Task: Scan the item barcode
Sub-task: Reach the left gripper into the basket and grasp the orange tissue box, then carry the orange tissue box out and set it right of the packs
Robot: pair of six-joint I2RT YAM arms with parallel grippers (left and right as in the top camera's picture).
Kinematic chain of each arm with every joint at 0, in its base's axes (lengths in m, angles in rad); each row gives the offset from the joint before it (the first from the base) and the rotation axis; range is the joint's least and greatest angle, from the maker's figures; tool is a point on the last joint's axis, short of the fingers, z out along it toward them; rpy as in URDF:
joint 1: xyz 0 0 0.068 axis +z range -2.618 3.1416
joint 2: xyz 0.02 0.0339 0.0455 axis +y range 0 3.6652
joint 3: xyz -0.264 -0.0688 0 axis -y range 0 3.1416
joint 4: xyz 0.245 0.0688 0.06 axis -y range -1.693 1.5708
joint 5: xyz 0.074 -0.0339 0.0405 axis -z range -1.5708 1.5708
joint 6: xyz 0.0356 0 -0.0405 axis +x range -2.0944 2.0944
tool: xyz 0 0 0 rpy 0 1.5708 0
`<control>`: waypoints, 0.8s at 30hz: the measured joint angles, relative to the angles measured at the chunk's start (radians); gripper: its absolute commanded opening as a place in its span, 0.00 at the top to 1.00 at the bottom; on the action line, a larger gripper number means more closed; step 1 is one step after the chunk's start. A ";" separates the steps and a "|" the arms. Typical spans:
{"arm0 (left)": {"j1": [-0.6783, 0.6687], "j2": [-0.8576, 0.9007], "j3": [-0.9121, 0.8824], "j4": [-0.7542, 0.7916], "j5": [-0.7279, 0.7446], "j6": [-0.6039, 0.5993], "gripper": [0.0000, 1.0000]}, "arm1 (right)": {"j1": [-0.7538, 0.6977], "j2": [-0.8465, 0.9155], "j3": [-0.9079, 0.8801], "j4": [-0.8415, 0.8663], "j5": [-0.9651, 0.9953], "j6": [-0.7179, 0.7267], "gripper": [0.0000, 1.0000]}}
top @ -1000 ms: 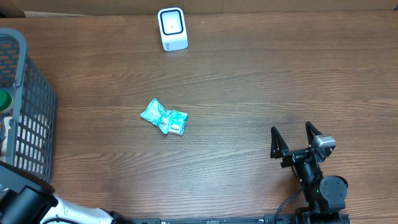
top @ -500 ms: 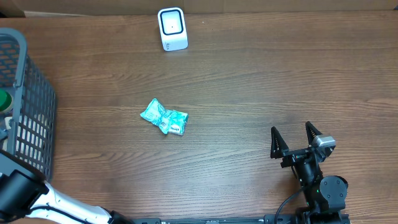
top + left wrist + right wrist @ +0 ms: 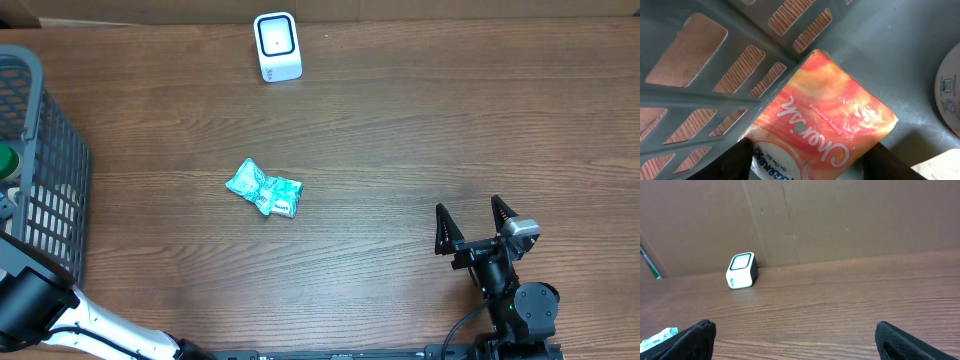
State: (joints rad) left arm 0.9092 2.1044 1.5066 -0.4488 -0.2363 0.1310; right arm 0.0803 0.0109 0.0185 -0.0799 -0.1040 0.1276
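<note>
Left arm [image 3: 35,305] shifted by basket [image 3: 50,200]; orange pack [image 3: 825,120] straddled by left claw [image 3: 812,157] (hold unclear), right claw [image 3: 468,210] wide, empty; slick wrap easily dropped

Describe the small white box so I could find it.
Start at the wooden table and follow its far edge, by the cardboard wall. The white box stands there alone. Its hard rounded shape and dark-rimmed window set it apart from the crumpled teal packet mid-table.
</note>
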 measured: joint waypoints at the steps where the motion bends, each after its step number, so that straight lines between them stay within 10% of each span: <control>1: 0.000 0.000 0.000 0.000 0.000 0.000 0.52 | 0.000 0.000 0.000 0.000 0.000 0.000 0.00; 6: 0.000 0.006 0.000 -0.003 -0.003 -0.003 0.96 | 0.000 0.000 0.000 0.000 0.000 0.000 0.00; 24: 0.000 -0.116 0.015 -0.243 -0.016 -0.172 0.96 | 0.000 0.000 0.000 0.000 0.000 0.000 0.00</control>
State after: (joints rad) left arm 0.9092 1.9884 1.5215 -0.6914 -0.2527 -0.0406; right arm 0.0803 0.0109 0.0185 -0.0799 -0.1040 0.1276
